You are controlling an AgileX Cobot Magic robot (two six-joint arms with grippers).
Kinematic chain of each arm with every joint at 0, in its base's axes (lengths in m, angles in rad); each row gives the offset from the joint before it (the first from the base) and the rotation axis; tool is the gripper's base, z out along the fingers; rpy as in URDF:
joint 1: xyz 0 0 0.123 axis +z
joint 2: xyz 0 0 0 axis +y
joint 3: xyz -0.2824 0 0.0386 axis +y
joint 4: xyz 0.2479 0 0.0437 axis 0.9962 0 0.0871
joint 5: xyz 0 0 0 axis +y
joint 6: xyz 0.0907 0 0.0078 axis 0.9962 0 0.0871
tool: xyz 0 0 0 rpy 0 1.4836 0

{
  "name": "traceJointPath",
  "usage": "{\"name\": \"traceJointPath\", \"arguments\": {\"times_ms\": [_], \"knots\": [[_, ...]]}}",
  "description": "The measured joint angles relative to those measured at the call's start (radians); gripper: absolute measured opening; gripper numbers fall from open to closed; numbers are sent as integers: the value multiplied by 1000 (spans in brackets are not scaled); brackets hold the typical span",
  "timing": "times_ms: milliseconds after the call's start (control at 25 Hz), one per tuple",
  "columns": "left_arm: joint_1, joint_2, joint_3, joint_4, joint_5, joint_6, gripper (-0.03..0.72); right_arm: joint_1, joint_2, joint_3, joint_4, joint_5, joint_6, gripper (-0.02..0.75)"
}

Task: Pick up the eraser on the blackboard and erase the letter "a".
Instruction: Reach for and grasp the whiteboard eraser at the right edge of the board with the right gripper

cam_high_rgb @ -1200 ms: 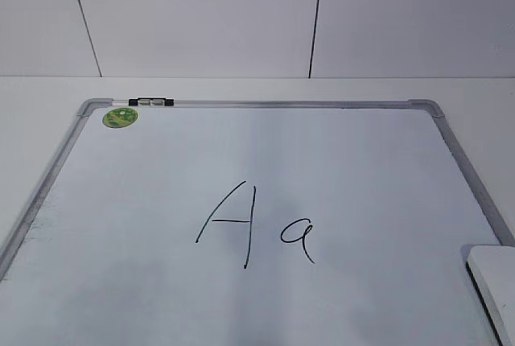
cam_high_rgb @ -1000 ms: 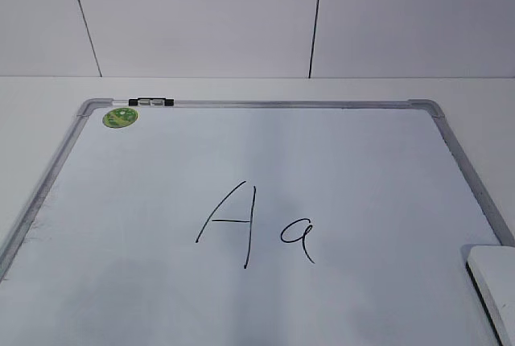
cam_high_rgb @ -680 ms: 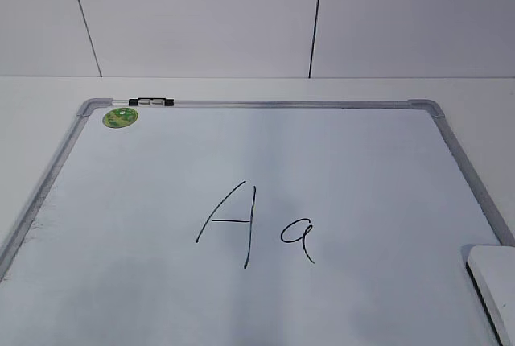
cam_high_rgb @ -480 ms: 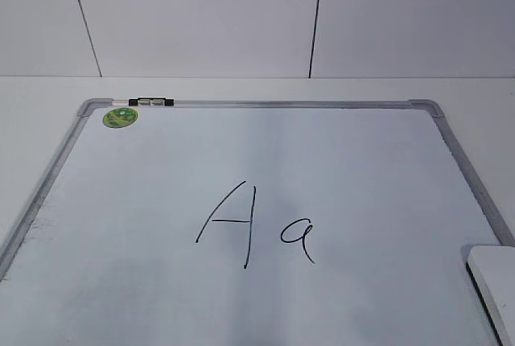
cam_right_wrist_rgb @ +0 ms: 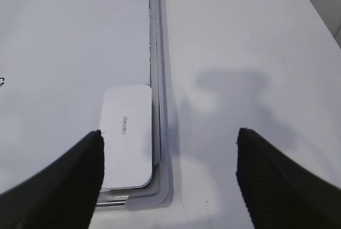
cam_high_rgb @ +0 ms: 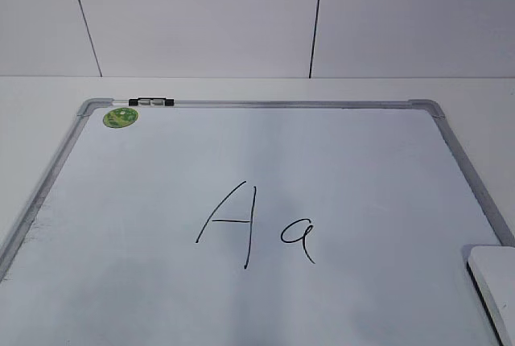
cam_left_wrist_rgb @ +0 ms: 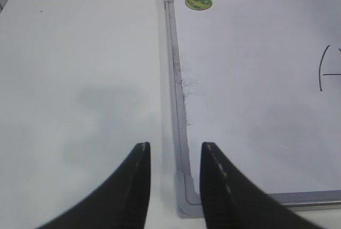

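Observation:
The blackboard is a white dry-erase board with a grey frame, lying flat on the table. A capital "A" and the small letter "a" are written near its middle. The white eraser lies in the board's near right corner; it also shows in the right wrist view. My right gripper is open wide above the board's corner frame, with its left finger just beside the eraser. My left gripper is open and empty above the board's near left corner. Neither gripper shows in the exterior view.
A round green sticker and a black-and-white clip sit at the board's far left corner. White table lies to the right of the board and more table to its left. A panelled white wall stands behind.

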Motion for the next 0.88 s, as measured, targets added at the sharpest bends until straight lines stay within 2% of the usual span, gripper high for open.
{"name": "traceJointPath", "arguments": {"times_ms": [880], "knots": [[0, 0, 0, 0, 0, 0, 235, 17, 0, 0, -2, 0, 0, 592]]}}
